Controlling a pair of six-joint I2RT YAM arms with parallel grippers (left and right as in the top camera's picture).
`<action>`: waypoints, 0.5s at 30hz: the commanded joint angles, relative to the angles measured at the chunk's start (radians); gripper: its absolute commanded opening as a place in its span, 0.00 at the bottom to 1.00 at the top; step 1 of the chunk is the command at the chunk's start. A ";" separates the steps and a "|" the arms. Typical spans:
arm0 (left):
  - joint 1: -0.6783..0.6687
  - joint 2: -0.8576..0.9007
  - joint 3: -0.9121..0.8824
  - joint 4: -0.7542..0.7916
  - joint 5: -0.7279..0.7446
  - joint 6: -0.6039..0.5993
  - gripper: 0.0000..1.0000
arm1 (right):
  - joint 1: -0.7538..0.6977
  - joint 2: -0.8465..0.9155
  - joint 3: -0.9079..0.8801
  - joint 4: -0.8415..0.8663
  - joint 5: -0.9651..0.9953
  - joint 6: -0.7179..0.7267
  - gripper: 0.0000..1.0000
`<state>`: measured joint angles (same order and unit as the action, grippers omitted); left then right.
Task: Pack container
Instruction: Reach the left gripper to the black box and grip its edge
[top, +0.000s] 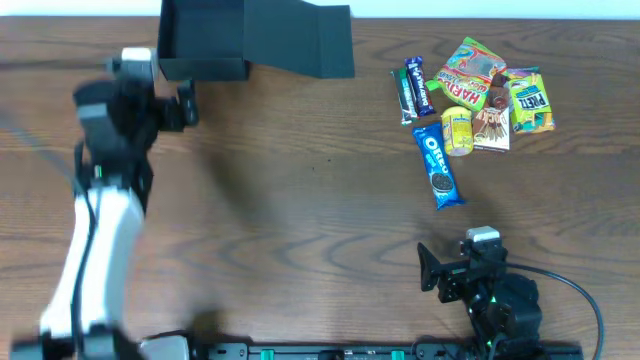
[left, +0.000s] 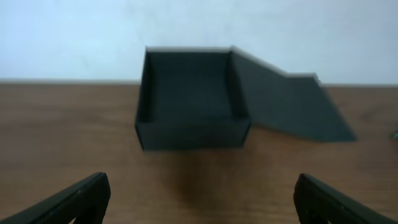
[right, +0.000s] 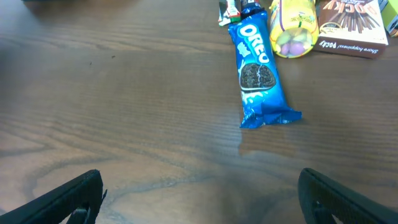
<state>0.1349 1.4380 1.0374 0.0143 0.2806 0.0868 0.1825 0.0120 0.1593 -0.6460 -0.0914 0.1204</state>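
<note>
The dark container (top: 205, 38) stands open at the table's far left, its flap lid (top: 305, 40) lying out to the right. The left wrist view shows its empty inside (left: 189, 87). My left gripper (top: 185, 103) is open and empty, just in front of the container. A pile of snack packets lies at the far right: a blue Oreo packet (top: 438, 168), a yellow tube (top: 458, 131), a Pocky box (top: 492, 127), a Haribo bag (top: 472, 68), a pretzel bag (top: 530, 102). My right gripper (top: 432, 268) is open and empty near the front edge, short of the Oreo packet (right: 258, 71).
Two dark candy bars (top: 413, 88) lie at the left of the snack pile. A cable (top: 580, 290) loops from the right arm's base. Bare wooden table (top: 300, 190) lies between the container and the snacks.
</note>
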 joint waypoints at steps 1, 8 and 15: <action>0.002 0.175 0.211 -0.078 0.002 0.010 0.95 | 0.008 -0.006 -0.003 0.000 0.009 -0.017 0.99; -0.001 0.542 0.694 -0.324 0.009 0.002 0.95 | 0.008 -0.006 -0.003 0.000 0.010 -0.017 0.99; -0.028 0.814 1.063 -0.475 0.017 -0.005 0.96 | 0.008 -0.006 -0.003 0.000 0.010 -0.017 0.99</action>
<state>0.1234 2.1910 2.0064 -0.4469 0.2852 0.0822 0.1825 0.0113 0.1593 -0.6464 -0.0891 0.1204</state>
